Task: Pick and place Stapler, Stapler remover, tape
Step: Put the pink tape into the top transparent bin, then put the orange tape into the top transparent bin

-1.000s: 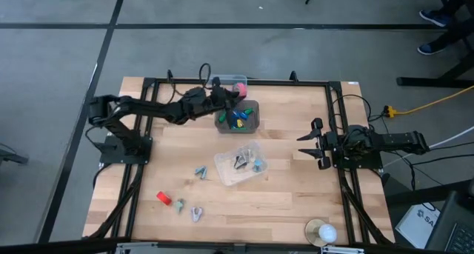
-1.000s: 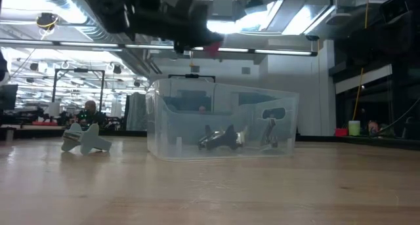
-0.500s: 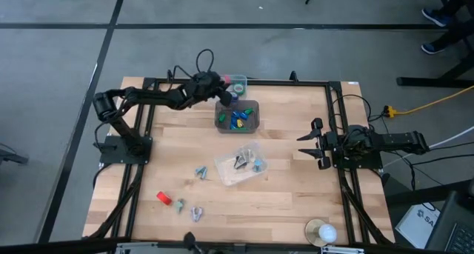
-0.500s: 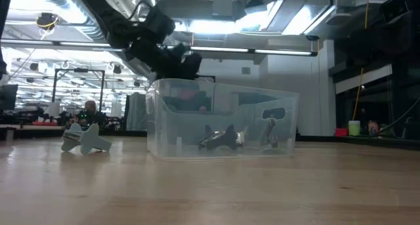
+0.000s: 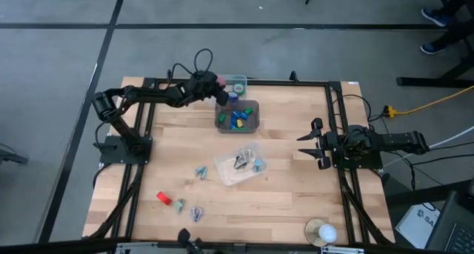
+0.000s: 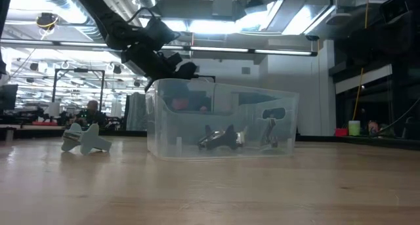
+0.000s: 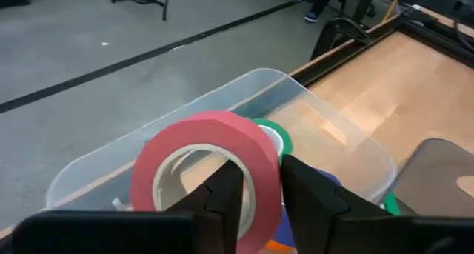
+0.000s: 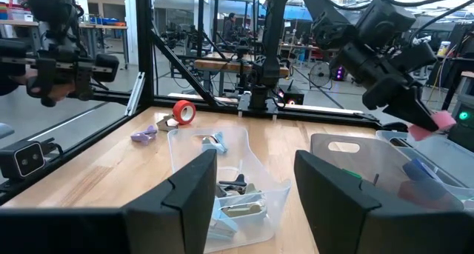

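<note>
My left gripper (image 5: 219, 85) is at the table's far edge, shut on a red-pink tape roll (image 7: 207, 127) with a pale centre. It hovers over a clear bin (image 7: 259, 75) that holds a green roll (image 7: 276, 135) and something blue. In the right wrist view the roll (image 8: 438, 121) hangs just above that bin's rim. My right gripper (image 5: 305, 144) waits open at the table's right side. A second clear bin (image 5: 239, 165) at mid-table holds small grey metal pieces (image 6: 222, 138). My left gripper holds the red-pink tape roll by one side of its ring wall (image 7: 264, 162), with one finger (image 7: 226, 191) inside the hole and the other (image 7: 300, 187) outside. The fingers slant down from the table's left. The roll is lifted clear above the far bin.
A bin (image 5: 237, 117) with blue, green and yellow pieces sits just near of the far one. Small grey-blue pieces (image 5: 200, 171) and a red item (image 5: 164, 198) lie on the near-left wood. A pale round object (image 5: 322, 231) sits at the near right corner.
My left gripper, still holding the red-pink roll, has drawn back a little toward the table's left and come down toward the far bin's rim. The arm's shoulder has swung round. The right arm has kept still.
</note>
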